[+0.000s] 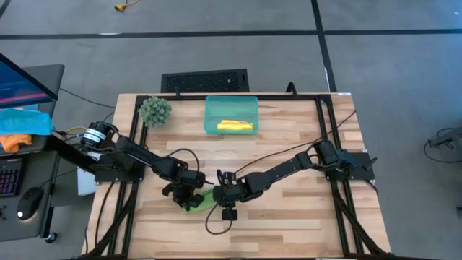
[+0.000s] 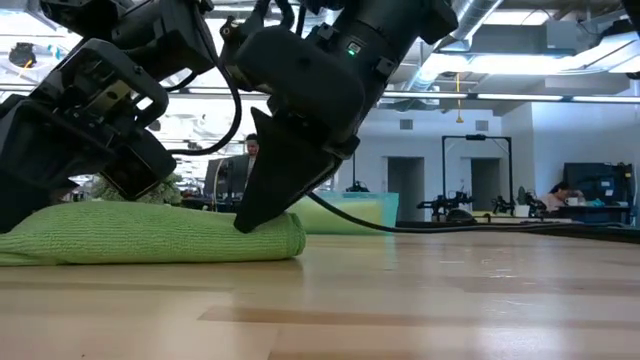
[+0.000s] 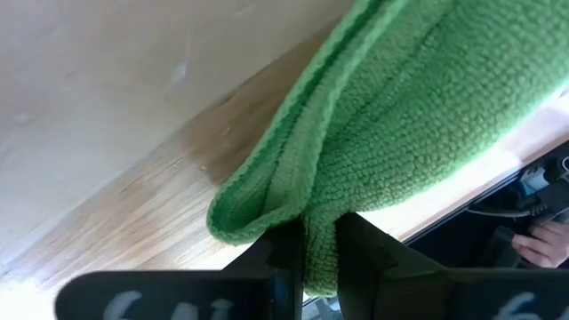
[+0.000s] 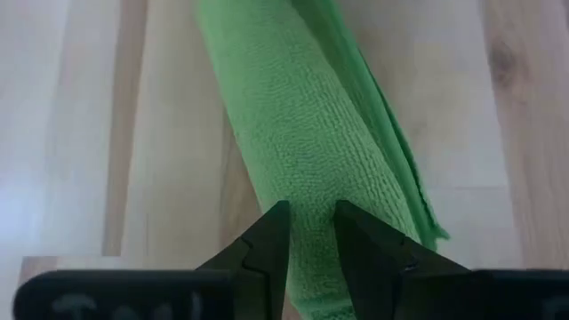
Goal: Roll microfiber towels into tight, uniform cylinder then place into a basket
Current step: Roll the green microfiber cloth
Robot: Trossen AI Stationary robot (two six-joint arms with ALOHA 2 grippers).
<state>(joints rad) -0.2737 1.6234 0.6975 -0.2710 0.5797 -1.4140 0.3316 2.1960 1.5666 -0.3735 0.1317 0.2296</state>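
Note:
The lime green towel (image 1: pixel 203 201) lies on the table as a loose, flattened roll near the front middle; it also shows in the low view (image 2: pixel 150 233). My left gripper (image 1: pixel 189 196) is shut on its left end and my right gripper (image 1: pixel 219 191) is shut on its right end. The bright yellow towel (image 1: pixel 234 126) lies rolled inside the teal basket (image 1: pixel 211 108) at the table's far middle. My left gripper (image 3: pixel 318 236) pinches the folded end of the green towel (image 3: pixel 318 267) between its two fingers, several layers thick. The fingers slant down at it from the table's left. The towel lies on the table beyond them. My right gripper (image 4: pixel 311 227) pinches cloth on the top of the roll at its right end (image 4: pixel 311 253) between its two fingers. The fingers (image 2: pixel 262 205) slant down from above and from the right, along the roll. The roll lies flat on the table.
A fuzzy green ball-shaped plant (image 1: pixel 154 110) stands at the far left, beside the basket. Black cables (image 1: pixel 281 155) trail across the table between the arms. Bare wood lies to the right and in front of the towel.

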